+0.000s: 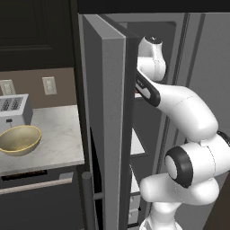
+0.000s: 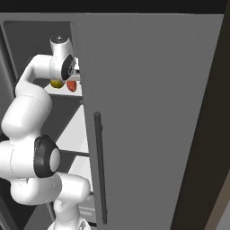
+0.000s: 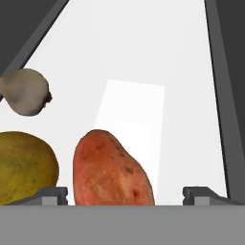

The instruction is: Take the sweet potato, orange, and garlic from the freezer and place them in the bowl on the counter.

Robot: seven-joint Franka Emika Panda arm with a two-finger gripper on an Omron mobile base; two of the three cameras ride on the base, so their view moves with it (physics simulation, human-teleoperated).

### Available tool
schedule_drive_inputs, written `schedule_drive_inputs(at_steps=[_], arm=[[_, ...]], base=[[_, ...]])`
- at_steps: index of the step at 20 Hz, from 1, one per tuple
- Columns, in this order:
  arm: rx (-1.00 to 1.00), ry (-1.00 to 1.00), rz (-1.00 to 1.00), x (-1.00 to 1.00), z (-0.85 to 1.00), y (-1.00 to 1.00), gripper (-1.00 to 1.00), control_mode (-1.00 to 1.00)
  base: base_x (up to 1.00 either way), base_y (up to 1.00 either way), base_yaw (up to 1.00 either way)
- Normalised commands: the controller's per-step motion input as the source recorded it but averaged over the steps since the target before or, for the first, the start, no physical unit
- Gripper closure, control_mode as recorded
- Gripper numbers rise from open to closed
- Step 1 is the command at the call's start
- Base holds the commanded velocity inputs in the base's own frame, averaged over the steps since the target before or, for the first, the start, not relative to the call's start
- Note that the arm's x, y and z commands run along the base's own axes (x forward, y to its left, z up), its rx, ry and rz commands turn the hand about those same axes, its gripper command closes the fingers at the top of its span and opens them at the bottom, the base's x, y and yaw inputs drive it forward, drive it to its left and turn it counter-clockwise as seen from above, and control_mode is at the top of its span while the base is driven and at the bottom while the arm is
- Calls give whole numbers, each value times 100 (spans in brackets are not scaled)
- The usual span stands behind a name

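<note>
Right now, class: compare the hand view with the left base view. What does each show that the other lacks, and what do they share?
Hand view alone: the sweet potato between the open jaws, the orange beside it at the left of the frame, and the garlic further back, all on a white shelf.

Left base view alone: the bowl on the counter by the toaster, and the open freezer door.

Shared: the freezer interior the arm reaches into.
</note>
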Motion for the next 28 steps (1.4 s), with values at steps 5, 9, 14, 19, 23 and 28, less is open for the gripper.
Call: schedule_drive_inputs(at_steps=[5, 9, 14, 19, 23, 28], arm=[[0, 0, 0, 0, -22, 0, -100, -100], [0, 0, 0, 0, -25, 0, -100, -100], [0, 0, 0, 0, -28, 0, -100, -100], [0, 0, 0, 0, -32, 0, 100, -100], [0, 0, 0, 0, -20, 0, 100, -100], [0, 0, 0, -6, -9, 0, 100, -100]], base=[[0, 0, 0], [0, 0, 0], [0, 0, 0], [0, 0, 0], [0, 0, 0], [0, 0, 0]])
